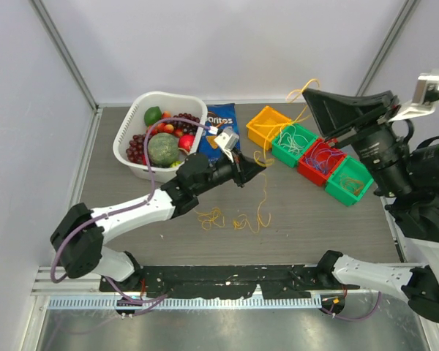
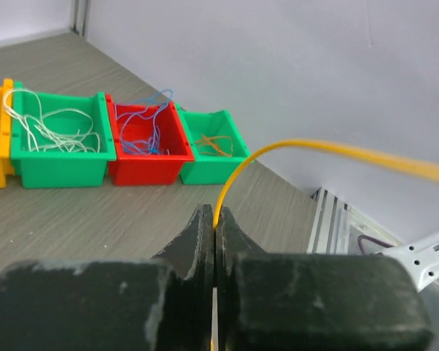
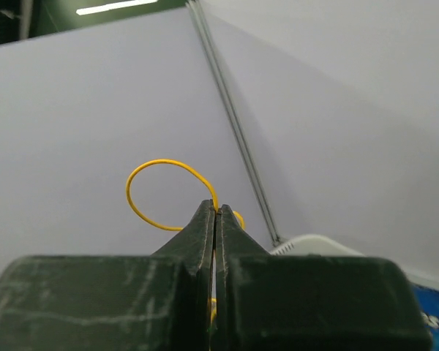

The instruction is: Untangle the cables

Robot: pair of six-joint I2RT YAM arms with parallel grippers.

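My left gripper (image 1: pixel 253 167) is shut on a yellow cable (image 1: pixel 262 156) well above the table's middle; in the left wrist view the jaws (image 2: pixel 216 216) pinch it and it arcs up to the right (image 2: pixel 336 148). My right gripper (image 1: pixel 308 92) is raised high at the back right, shut on the same yellow cable, which loops out past its tips (image 3: pixel 143 175) in the right wrist view (image 3: pixel 216 209). More yellow cables (image 1: pixel 209 218) lie loosely tangled on the table in front of the left gripper, with another strand (image 1: pixel 250 219) beside them.
Four bins stand in a row at the right: yellow (image 1: pixel 257 128), green with white cables (image 1: pixel 294 142), red with blue cables (image 1: pixel 320 161), green with orange cables (image 1: pixel 349 180). A white fruit basket (image 1: pixel 124 139) and a blue Doritos bag (image 1: pixel 219 126) sit at the back.
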